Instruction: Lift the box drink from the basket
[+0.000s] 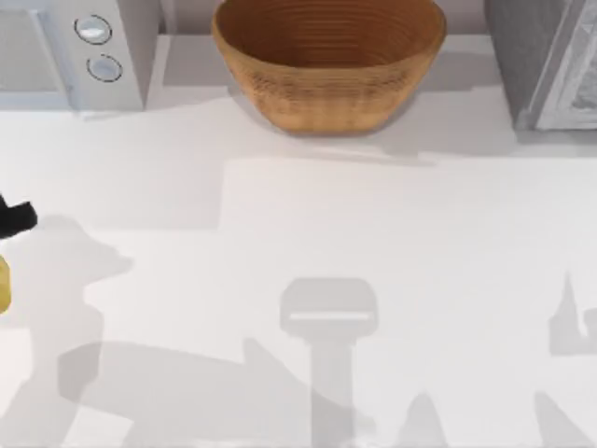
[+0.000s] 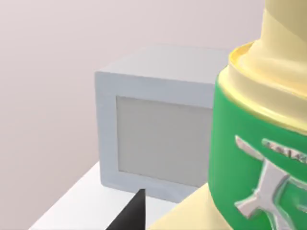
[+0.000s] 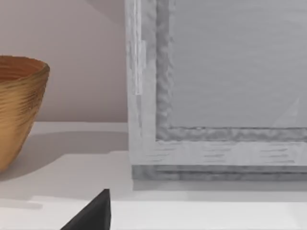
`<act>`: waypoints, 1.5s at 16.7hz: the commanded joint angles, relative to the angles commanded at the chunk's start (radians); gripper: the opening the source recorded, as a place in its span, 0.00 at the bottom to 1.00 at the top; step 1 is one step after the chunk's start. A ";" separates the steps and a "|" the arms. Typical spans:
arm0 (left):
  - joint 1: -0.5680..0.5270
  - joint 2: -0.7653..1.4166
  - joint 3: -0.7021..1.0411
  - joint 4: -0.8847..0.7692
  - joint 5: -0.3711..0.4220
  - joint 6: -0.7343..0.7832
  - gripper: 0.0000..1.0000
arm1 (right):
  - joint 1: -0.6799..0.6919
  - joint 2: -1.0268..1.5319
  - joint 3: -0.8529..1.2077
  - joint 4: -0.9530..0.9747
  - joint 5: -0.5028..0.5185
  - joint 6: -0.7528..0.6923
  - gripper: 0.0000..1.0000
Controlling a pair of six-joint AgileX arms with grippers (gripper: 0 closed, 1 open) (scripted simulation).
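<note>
My left hand (image 1: pixel 11 219) sits at the left edge of the desk, about halfway along that edge, with just a dark piece of it reaching in from the side. The left wrist view catches one dark fingertip (image 2: pixel 132 213) low in the picture, close beside something yellow and green; whether the fingers grip it cannot be told. The right wrist view gives one dark fingertip (image 3: pixel 93 213) of my right hand, pointing over the white desk.

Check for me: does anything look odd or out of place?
Yes. The basket shows bare ribbed rings inside, no carton. At the top view's left edge, by the left hand, is a yellow bottle with a green label, not a box drink. The right hand sits near the grey appliance.
</note>
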 joint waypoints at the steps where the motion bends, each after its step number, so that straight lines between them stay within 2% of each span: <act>1: -0.032 0.081 0.021 0.058 -0.070 0.001 0.00 | 0.000 0.000 0.000 0.000 0.000 0.000 1.00; 6: -0.168 0.419 0.108 0.296 -0.365 0.006 0.00 | 0.000 0.000 0.000 0.000 0.000 0.000 1.00; 8: -0.203 0.501 0.130 0.357 -0.438 0.008 0.00 | 0.000 0.000 0.000 0.000 0.000 0.000 1.00; 10: -0.224 0.545 0.141 0.391 -0.477 0.010 0.00 | 0.000 0.000 0.000 0.000 0.000 0.000 1.00; 18: -0.211 0.581 0.134 0.418 -0.470 0.014 0.00 | 0.000 0.000 0.000 0.000 0.000 0.000 1.00; 25: -0.116 0.796 0.128 0.656 -0.376 0.007 0.00 | 0.000 0.000 0.000 0.000 0.000 0.000 1.00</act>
